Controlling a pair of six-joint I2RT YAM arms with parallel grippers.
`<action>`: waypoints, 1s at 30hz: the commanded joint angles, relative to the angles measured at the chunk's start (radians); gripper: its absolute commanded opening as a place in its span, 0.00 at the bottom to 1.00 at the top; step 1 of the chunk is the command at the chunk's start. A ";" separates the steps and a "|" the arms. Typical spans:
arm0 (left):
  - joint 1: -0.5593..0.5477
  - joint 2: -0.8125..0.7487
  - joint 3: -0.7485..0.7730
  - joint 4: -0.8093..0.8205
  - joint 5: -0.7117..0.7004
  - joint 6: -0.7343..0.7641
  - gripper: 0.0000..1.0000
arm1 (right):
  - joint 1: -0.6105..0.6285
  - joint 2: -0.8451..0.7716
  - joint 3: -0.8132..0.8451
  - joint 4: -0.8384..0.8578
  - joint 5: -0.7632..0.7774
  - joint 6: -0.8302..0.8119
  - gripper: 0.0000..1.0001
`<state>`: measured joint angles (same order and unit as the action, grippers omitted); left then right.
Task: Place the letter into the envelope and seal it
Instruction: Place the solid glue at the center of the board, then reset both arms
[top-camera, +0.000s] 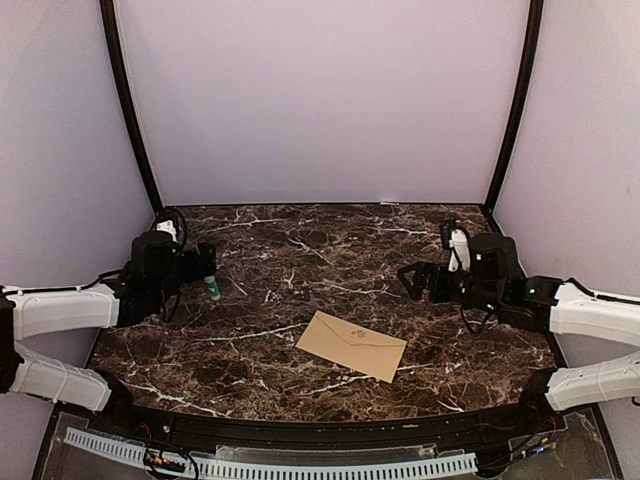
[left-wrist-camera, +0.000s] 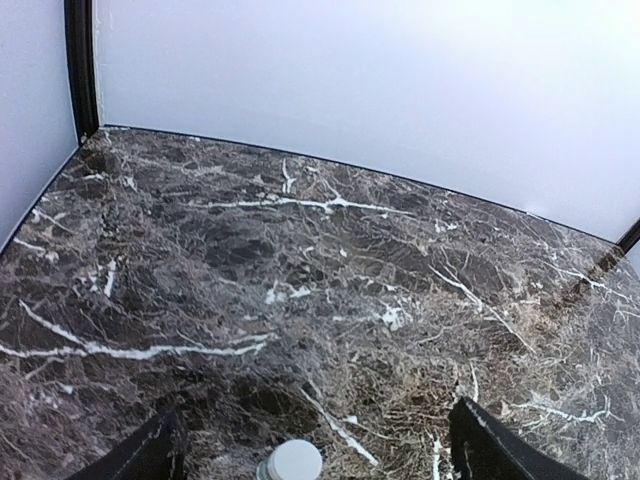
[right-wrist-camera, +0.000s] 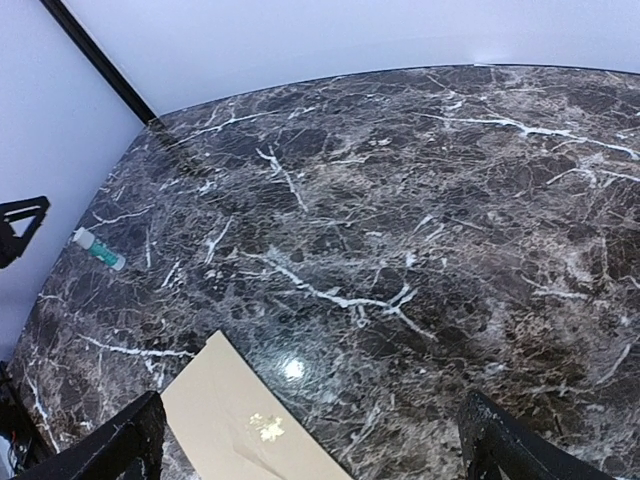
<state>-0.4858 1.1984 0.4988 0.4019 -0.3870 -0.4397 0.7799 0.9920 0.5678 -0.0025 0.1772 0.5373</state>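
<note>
Envelope (top-camera: 352, 345) lies flat on the tabletop (top-camera: 300, 250), near the front edge and a bit right of centre, with the pointed flap folded down over the body. No letter shows anywhere, so my read is that it sits inside and the seal is made or very nearly. Left end effector (top-camera: 203, 262) is out at the left side, jaws wide apart, and a small green-and-white stick (top-camera: 212, 288) lies just beside it. From the wrist camera the stick (left-wrist-camera: 295, 462) sits between the fingers (left-wrist-camera: 140, 460), touching neither. It's probably glue, though it's too small to be sure, and it's parked well apart from the envelope, out of the way. Right end effector (top-camera: 410, 282) hovers beyond the envelope's right end, jaws also wide apart and holding nothing, with the envelope (right-wrist-camera: 240, 420) below its camera. Both arms stand clear of the paper, which fits a job close to finished; a press along the flap may be all that remains
</note>
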 joint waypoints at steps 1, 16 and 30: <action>0.095 -0.068 0.083 -0.182 0.133 0.062 0.90 | -0.124 0.083 0.083 0.006 -0.100 -0.078 0.99; 0.674 -0.031 -0.096 0.210 0.290 0.056 0.91 | -0.757 0.108 -0.097 0.347 -0.153 -0.207 0.99; 0.702 0.141 -0.273 0.738 0.518 0.262 0.92 | -0.851 0.143 -0.398 0.865 -0.021 -0.308 0.99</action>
<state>0.2123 1.2934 0.2249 0.9279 0.0109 -0.2325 -0.0673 1.0969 0.1780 0.6678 0.1200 0.2653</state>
